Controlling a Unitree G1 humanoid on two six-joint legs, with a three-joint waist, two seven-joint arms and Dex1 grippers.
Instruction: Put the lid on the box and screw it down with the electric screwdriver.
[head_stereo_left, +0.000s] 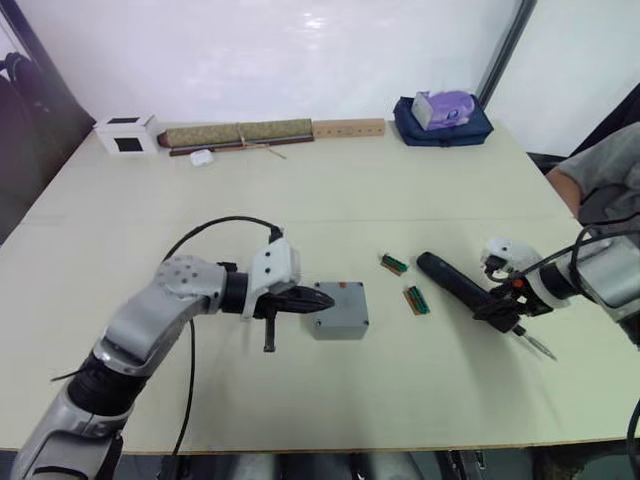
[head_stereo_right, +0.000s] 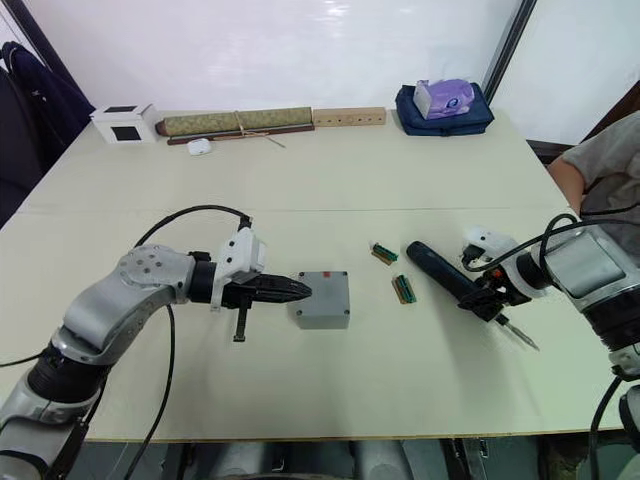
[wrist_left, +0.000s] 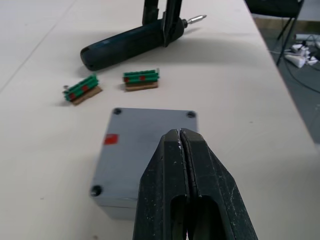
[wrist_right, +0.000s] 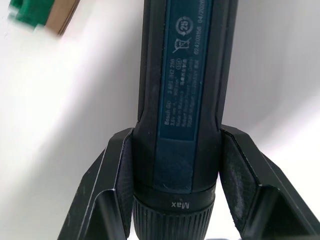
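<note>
**Lid on box, screwdriver gripped**

Left gripper (head_stereo_left: 322, 300): fingers pressed together, holding nothing, tip sitting at the left edge of the lid (head_stereo_left: 340, 300). Lid already resting on the box (wrist_left: 120, 207), mid-table, nearer the front edge. Two green strips (head_stereo_left: 405, 283) lying just right of the box. Right gripper (head_stereo_right: 484, 300) clamping around the electric screwdriver (head_stereo_right: 440, 273) near its bit end, tool lying toward the right edge of the table (head_stereo_left: 300, 200), bit pointing at the front right corner.

The lid (wrist_left: 150, 145) looks matt grey plastic, the electric screwdriver (wrist_right: 182, 100) matt black, the table (head_stereo_left: 330, 190) smooth.
</note>
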